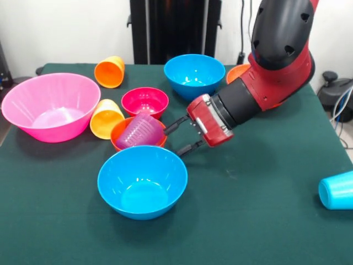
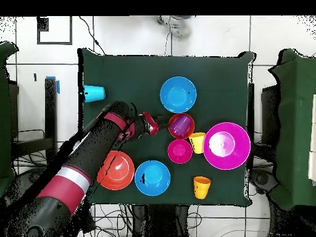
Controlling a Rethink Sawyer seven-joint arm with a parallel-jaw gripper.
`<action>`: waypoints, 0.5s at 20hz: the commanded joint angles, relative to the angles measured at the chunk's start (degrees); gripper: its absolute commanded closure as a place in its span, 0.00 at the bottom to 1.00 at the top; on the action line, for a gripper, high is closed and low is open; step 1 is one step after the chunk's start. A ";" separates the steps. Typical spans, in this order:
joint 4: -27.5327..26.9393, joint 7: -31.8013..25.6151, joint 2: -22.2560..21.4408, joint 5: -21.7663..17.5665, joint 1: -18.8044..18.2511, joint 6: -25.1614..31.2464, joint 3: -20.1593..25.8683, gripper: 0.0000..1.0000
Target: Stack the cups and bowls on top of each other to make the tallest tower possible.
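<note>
Lying tilted in small orange bowl (image 1: 122,131): purple cup (image 1: 141,131), likely light, thin-walled, slippery; pinch its rim. End effector (image 1: 175,136) spread, empty.

Dark green table (image 1: 265,221) against a white wall (image 1: 66,27); tiled white floor (image 2: 37,62) around it.

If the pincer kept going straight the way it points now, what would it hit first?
Most likely the purple cup lying in the small orange bowl. The open pincer points right at them; height is hard to judge, so it may catch the bowl's rim first.
</note>
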 commanded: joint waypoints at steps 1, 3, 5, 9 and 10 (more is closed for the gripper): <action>8.12 9.47 -0.14 4.28 1.53 -0.93 6.74 0.00; 10.04 6.60 -2.25 3.25 1.55 -1.34 7.73 0.00; 12.11 3.84 -4.34 2.03 1.72 -2.36 8.11 0.00; 17.00 2.01 -7.41 -0.79 2.63 -7.02 7.45 0.00; 18.15 2.61 -7.48 -1.53 2.91 -8.95 6.99 0.00</action>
